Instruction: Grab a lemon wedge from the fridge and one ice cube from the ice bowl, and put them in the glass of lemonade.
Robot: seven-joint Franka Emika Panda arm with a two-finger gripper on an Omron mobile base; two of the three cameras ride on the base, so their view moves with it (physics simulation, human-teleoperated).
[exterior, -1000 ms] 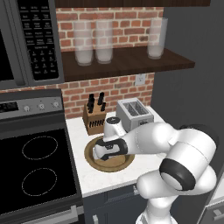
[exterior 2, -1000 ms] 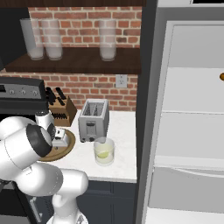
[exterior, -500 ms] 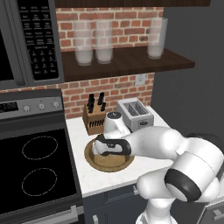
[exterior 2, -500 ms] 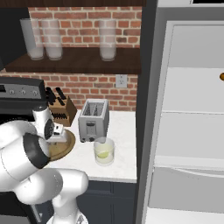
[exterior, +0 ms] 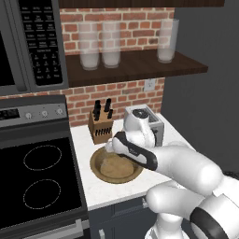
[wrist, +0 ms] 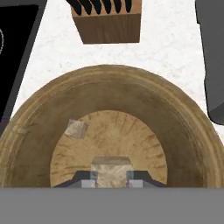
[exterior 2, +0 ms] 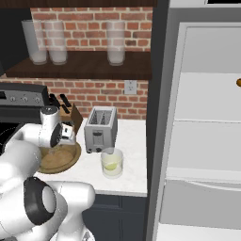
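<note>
While over the ice bowl point(wrist: 192, 131), gripper point(wrist: 111, 178) clasps an ice cube point(wrist: 111, 169).

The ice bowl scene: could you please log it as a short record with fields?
gripper: over the bowl's floor, shut on an ice cube
bowl: wooden, on the counter between stove and toaster
other ice: one more cube on the bowl's floor, apart from the held one
glass: on the counter in front of the toaster, pale liquid with a yellowish piece in it
knife block: behind the bowl
fridge: open, small orange item on a shelf
</note>
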